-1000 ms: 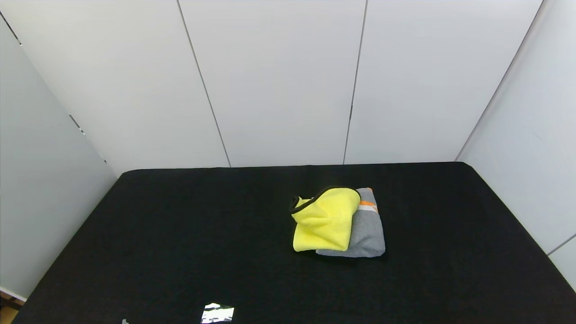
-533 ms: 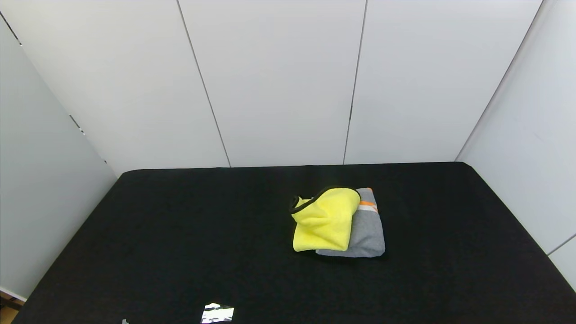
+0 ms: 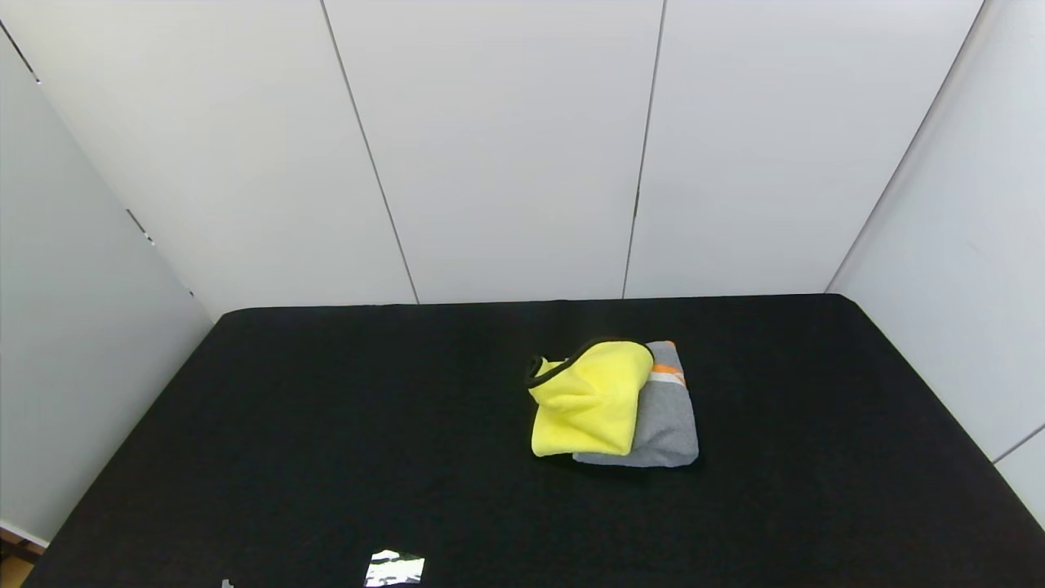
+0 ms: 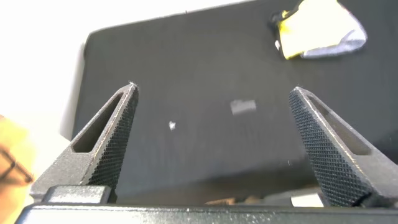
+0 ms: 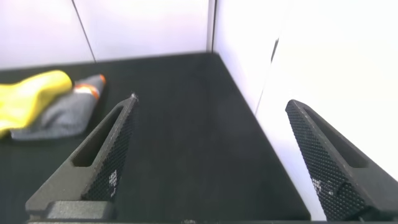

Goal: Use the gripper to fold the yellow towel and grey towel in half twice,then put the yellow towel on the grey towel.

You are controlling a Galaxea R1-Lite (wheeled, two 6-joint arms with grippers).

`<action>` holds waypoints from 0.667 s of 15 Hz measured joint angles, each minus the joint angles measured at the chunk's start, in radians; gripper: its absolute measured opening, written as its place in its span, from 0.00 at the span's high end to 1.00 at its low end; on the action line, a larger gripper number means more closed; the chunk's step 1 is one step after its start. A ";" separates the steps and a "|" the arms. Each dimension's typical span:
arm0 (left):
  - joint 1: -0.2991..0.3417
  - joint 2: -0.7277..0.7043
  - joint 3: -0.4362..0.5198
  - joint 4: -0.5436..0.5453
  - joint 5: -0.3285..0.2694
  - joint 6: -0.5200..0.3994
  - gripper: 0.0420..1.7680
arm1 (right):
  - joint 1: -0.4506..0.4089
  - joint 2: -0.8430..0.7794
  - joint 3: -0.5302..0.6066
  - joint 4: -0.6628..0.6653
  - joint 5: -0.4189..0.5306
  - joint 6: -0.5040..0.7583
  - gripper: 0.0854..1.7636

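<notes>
The yellow towel (image 3: 589, 400) lies folded and a bit rumpled on the left part of the folded grey towel (image 3: 668, 425), right of the table's middle. The grey towel's orange and white stripes show at its far end. Both towels also show in the left wrist view, the yellow towel (image 4: 317, 25) and the grey towel (image 4: 339, 45), and in the right wrist view, the yellow towel (image 5: 28, 96) and the grey towel (image 5: 59, 115). My left gripper (image 4: 212, 99) is open and empty, far back over the near left of the table. My right gripper (image 5: 211, 106) is open and empty, near the table's right side. Neither gripper shows in the head view.
The black table (image 3: 326, 425) is walled by white panels at the back and both sides. A small shiny scrap (image 3: 394, 567) and a tiny white speck (image 3: 225, 583) lie near the front edge; the scrap also shows in the left wrist view (image 4: 243, 106).
</notes>
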 joint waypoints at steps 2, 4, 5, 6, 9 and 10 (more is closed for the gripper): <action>-0.005 -0.045 0.087 -0.160 -0.001 0.001 0.03 | 0.000 -0.007 0.053 -0.107 0.019 -0.019 0.03; -0.007 -0.082 0.191 -0.302 0.000 0.000 0.03 | 0.000 -0.009 0.112 -0.193 0.073 -0.035 0.03; -0.008 -0.096 0.256 -0.377 0.002 -0.004 0.03 | 0.000 -0.009 0.142 -0.223 0.096 -0.051 0.03; -0.008 -0.106 0.317 -0.449 0.005 -0.010 0.03 | 0.000 -0.009 0.168 -0.237 0.109 -0.073 0.03; -0.009 -0.123 0.504 -0.657 0.012 -0.030 0.03 | 0.000 -0.010 0.245 -0.281 0.115 -0.096 0.03; -0.009 -0.124 0.557 -0.702 0.013 -0.032 0.03 | 0.000 -0.010 0.268 -0.292 0.120 -0.094 0.03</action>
